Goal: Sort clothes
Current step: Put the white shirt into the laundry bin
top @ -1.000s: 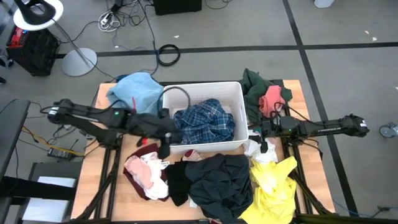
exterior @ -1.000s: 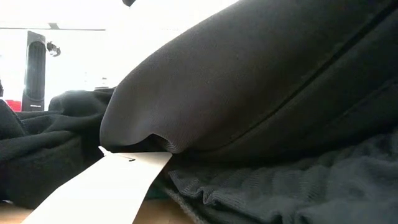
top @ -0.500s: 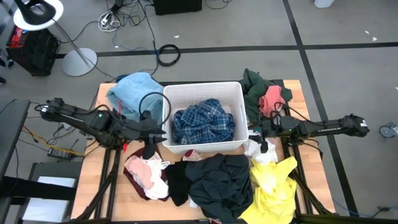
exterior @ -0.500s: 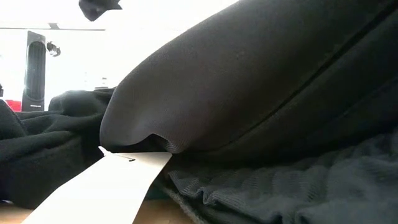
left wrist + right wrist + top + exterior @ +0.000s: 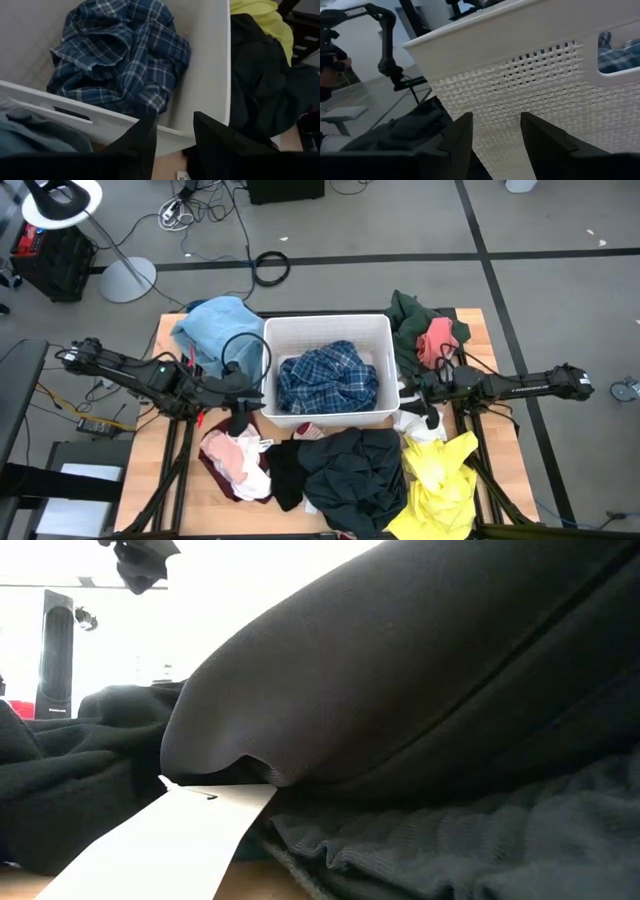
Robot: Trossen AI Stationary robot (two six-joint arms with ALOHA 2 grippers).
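Overhead layout at the moment between picks. The white bin (image 5: 268, 350) sits at the centre of the frame with the blue plaid shirt (image 5: 328, 376) already inside it. The left gripper (image 5: 238, 420) hangs just outside the bin's lower left corner, fingers parted and holding nothing; in its wrist view the two fingers frame the bin wall with a clear gap between them. Directly below it in the frame, and close by, lies the pink and white bundle (image 5: 233, 459), so this arm is the nearer one to that piece; the move likely turns on a short drop toward the lower left of the frame. The right gripper (image 5: 428, 417) waits just off the bin's lower right corner, fingers likewise apart and empty, above the yellow garment (image 5: 440, 475). The black and dark green heap (image 5: 345, 472) lies between the two grippers, bottom centre; the light blue garment (image 5: 215, 322) rests upper left, the pink one (image 5: 437, 338) upper right
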